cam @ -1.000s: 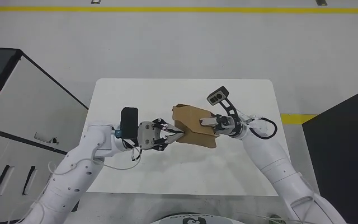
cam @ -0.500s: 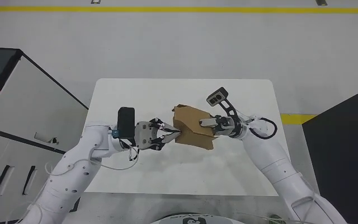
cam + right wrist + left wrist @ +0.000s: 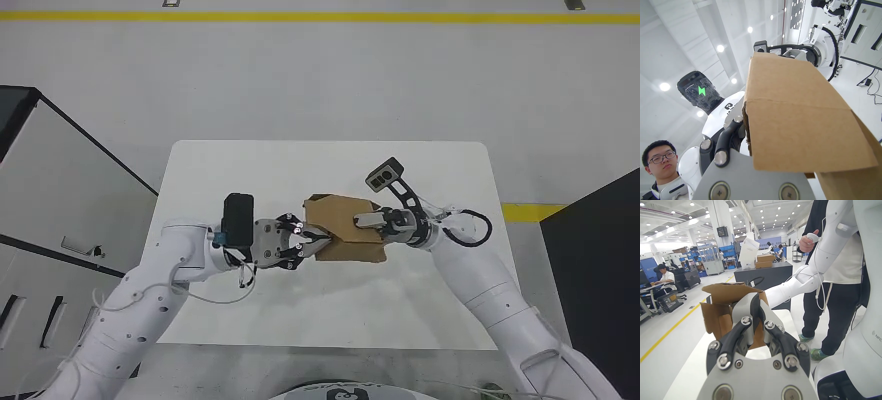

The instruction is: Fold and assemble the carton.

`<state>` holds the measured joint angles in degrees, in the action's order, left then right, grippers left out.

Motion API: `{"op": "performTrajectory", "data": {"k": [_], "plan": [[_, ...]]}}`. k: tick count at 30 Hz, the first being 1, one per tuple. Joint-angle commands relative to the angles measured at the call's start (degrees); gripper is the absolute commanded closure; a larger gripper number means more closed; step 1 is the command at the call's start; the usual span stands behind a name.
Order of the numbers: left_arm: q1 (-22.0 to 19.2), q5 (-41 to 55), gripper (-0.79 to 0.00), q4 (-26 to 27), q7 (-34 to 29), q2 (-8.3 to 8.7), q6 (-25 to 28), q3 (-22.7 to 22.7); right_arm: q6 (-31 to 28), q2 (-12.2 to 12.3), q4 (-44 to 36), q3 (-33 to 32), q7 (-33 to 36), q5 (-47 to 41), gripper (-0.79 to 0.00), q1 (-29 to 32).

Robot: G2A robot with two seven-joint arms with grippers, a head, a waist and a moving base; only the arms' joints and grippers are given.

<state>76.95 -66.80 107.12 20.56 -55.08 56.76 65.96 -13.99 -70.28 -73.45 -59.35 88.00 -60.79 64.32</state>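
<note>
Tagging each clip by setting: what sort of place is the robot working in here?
Probably a large industrial hall or robotics workshop, not a home. The left wrist view shows shelves of blue bins, a yellow floor line and a high ceiling with rows of lights.

Carton [image 3: 345,238]: plain brown cardboard, unprinted, darker in the shaded folds. Table [image 3: 250,170]: uniform white. Left gripper [image 3: 758,303]: white fingers with black pads, black linkages, and a silver-grey base plate with bright metal screws. Right gripper [image 3: 370,217]: the same white, black and silver-grey scheme. Floor [image 3: 300,80]: pale grey, crossed by a yellow line [image 3: 300,16]. Cabinet [image 3: 60,190]: light grey panel with a black frame.
</note>
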Motion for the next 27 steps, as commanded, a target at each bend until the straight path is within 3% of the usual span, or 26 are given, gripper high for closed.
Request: {"op": "performTrajectory", "data": {"k": [1, 27], "plan": [[0.0, -0.3, 0.0, -0.1, 0.3, -0.08, -0.2, 0.0, 0.1, 0.0, 0.1, 0.2, 0.0, -0.1, 0.0, 0.0], [0.5, -2.7, 0.0, -0.1, 0.6, -0.69, 0.2, -0.3, 0.8, 0.5, 1.3, 1.5, 0.0, -1.8, 0.0, -0.5]]}}
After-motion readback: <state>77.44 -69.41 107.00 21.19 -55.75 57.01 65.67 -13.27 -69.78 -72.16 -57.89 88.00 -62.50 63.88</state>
